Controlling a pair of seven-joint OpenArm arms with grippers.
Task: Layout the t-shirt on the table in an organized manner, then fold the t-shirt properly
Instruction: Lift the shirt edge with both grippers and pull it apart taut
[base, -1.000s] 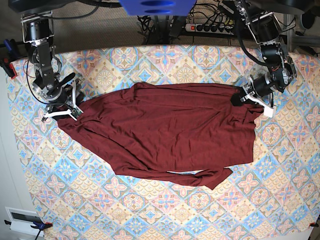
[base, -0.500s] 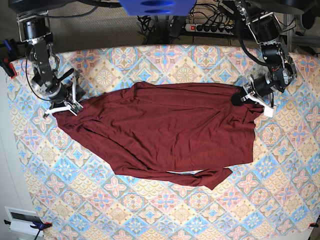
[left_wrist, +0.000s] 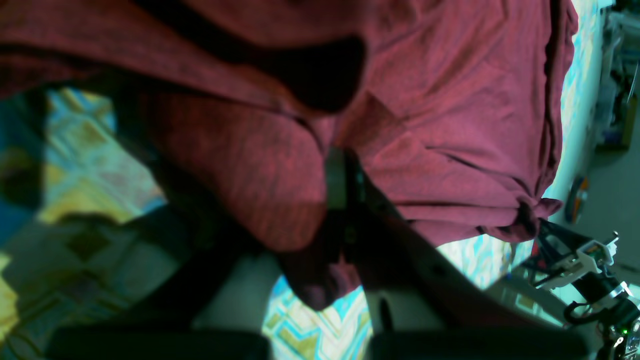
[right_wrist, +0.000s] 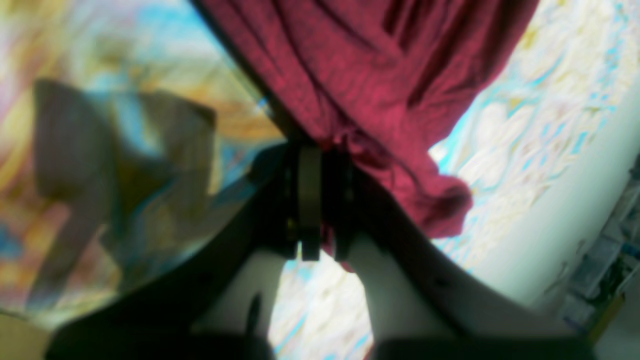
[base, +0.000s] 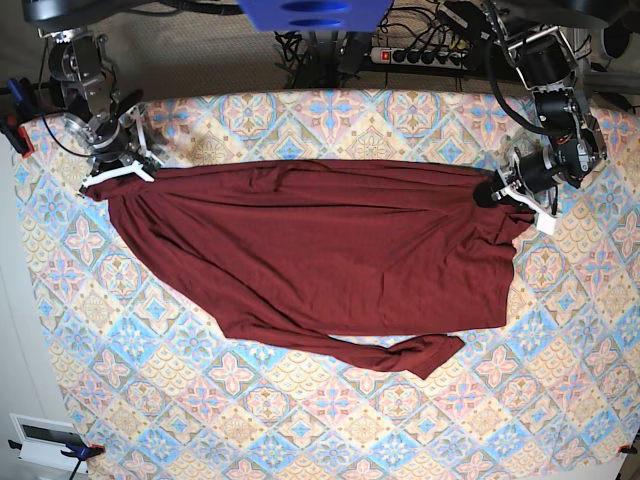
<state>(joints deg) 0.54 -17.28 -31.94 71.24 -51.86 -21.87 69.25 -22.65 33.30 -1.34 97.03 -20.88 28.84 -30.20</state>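
The dark maroon t-shirt (base: 330, 260) lies spread across the patterned table (base: 300, 430), its far edge pulled into a nearly straight line between my two grippers. On the base view's left, my right gripper (base: 112, 172) is shut on the shirt's left corner; the right wrist view shows bunched fabric (right_wrist: 375, 75) pinched in the right gripper (right_wrist: 320, 200). At the right side, my left gripper (base: 497, 190) is shut on the shirt's other upper corner, and the left wrist view shows cloth (left_wrist: 450, 100) draped over the left gripper (left_wrist: 345, 200). A twisted sleeve (base: 410, 352) trails along the near edge.
A power strip (base: 420, 55) and cables sit behind the table's far edge. A red clamp (base: 18, 135) grips the left edge. A white box (base: 45, 440) lies off the near left corner. The right arm (left_wrist: 580, 260) shows far off in the left wrist view.
My right gripper shut on the shirt's left corner and pulled it up and to the left, drawing the far edge taut. The left gripper kept its hold and shifted slightly right.
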